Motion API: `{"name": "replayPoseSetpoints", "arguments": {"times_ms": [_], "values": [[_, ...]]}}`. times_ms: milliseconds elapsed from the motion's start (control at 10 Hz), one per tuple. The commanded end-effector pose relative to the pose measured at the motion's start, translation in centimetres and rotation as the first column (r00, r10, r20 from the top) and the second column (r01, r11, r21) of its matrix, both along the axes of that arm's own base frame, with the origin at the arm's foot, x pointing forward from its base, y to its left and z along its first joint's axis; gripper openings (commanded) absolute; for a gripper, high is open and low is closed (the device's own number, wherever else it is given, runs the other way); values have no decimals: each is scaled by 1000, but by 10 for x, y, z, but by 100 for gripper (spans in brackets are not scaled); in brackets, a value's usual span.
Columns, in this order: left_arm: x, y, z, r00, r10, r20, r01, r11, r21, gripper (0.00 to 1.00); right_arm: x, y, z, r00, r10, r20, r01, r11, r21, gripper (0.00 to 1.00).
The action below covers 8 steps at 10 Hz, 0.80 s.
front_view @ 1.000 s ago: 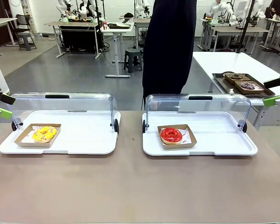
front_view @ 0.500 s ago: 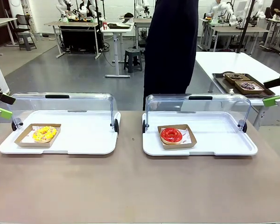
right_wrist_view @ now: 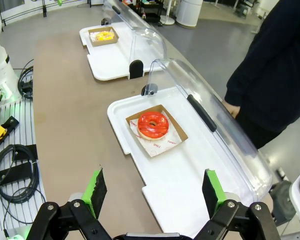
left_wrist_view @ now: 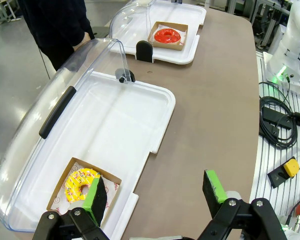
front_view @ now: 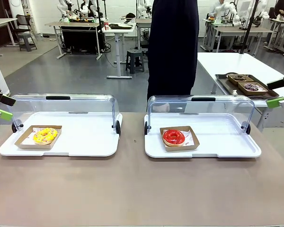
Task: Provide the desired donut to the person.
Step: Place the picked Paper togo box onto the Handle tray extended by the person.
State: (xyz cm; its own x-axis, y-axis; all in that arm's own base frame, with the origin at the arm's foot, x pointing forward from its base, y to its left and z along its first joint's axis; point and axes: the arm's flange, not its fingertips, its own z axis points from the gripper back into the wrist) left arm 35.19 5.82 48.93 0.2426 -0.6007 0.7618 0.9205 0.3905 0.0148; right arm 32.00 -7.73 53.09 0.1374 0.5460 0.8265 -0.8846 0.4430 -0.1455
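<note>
A yellow-iced donut (front_view: 45, 135) lies in a cardboard tray on the left white tray (front_view: 85, 142). A red-iced donut (front_view: 173, 136) lies in its own cardboard tray on the right white tray (front_view: 227, 142). The person (front_view: 173, 47), in dark clothing, stands at the far side behind the right tray. My left gripper (front_view: 1, 107) hangs open at the table's left edge, and my right gripper (front_view: 276, 93) hangs open at the right edge, both holding nothing. In the left wrist view the left gripper (left_wrist_view: 155, 192) is off to the side of the yellow donut (left_wrist_view: 80, 184). In the right wrist view the right gripper (right_wrist_view: 155, 190) looks over the red donut (right_wrist_view: 153, 125).
Both trays have clear hinged lids (front_view: 66, 106) swung up toward the person's side. A side table at the right carries a dark tray of chocolate donuts (front_view: 244, 83). Bare brown tabletop (front_view: 132, 189) stretches in front of the trays. Cables (left_wrist_view: 277, 125) lie beyond the table's near edge.
The person's body has shifted slightly sideways behind the right tray. Both arms and both donuts have stayed where they were.
</note>
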Motion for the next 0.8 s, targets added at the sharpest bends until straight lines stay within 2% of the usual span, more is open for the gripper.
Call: {"name": "replayPoseSetpoints", "arguments": {"times_ms": [0,700], "values": [[0,0,-1,1000,4,-2,-4,1000,1,100,0,2,0,1000,4,7,-4,1000,6,100],[0,0,-1,1000,4,-2,-4,1000,1,100,0,2,0,1000,4,7,-4,1000,6,100]]}}
